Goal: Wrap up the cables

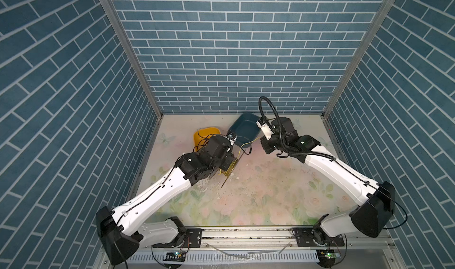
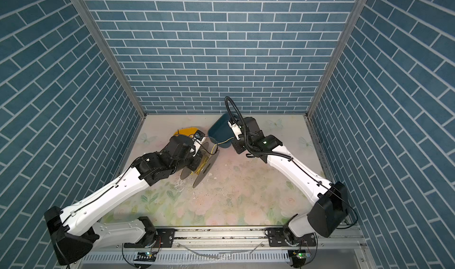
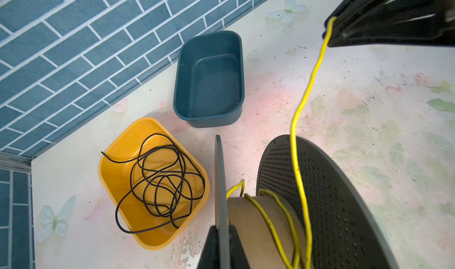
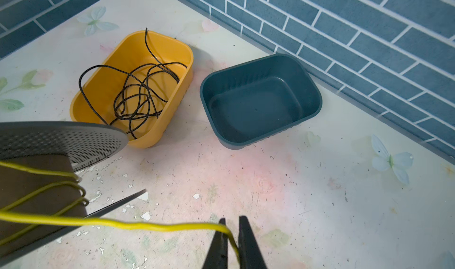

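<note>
Your right gripper [image 4: 231, 232] is clamped on the cable [image 4: 138, 224], which runs from its jaws to the spool [image 3: 248, 230]. Your left gripper [image 3: 222, 235] is clamped on that spool's flange.

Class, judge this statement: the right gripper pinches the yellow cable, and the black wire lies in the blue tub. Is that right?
Wrong tub. The black wire lies in the yellow tub; the blue tub is empty, as the left wrist view shows. The rest stands.
</note>
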### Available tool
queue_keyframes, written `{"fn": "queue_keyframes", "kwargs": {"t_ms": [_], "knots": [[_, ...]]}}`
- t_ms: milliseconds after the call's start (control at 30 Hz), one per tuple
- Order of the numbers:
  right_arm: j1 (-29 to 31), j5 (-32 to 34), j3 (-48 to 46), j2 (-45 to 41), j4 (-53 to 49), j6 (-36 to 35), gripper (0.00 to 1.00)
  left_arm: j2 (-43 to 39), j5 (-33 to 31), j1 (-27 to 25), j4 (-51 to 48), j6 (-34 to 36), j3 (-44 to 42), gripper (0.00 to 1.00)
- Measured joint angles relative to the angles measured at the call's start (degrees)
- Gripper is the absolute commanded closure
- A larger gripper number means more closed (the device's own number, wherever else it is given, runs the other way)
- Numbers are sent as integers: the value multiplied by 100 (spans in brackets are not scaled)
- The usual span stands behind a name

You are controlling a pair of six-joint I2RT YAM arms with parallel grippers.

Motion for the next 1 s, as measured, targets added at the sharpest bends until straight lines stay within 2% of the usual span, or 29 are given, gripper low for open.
{"fn": "queue_keyframes", "kwargs": {"t_ms": [433, 1000], "knots": [[-201, -774, -76, 367, 476, 4, 100, -356, 999, 417, -87, -197, 105, 100], [-343, -2291, -1314, 437, 1672, 584, 100, -476, 2695, 1685, -4, -988, 151, 100]]}}
